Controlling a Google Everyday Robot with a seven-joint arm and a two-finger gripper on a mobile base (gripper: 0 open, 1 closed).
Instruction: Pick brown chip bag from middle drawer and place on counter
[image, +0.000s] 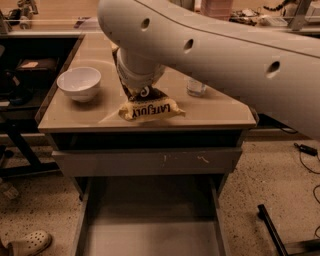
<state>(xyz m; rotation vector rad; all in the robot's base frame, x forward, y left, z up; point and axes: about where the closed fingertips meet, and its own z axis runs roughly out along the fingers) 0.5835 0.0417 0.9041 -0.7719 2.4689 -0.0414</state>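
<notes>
The brown chip bag (150, 109), dark brown with cream-yellow ends and dark lettering, hangs from my gripper (142, 93) at the front middle of the counter (220, 111). Its lower end is at or just above the beige surface. My gripper is shut on the bag's top end and is mostly hidden under my large white arm (210, 45), which reaches in from the upper right. The middle drawer (150, 232) stands pulled open below, its flat grey floor bare.
A white bowl (79, 82) sits on the counter's left part. A clear bottle (196, 87) stands to the right of the bag. A grey drawer front with white scuffs (150, 161) lies just under the counter edge. A shoe (27, 243) and cables (306, 150) lie on the floor.
</notes>
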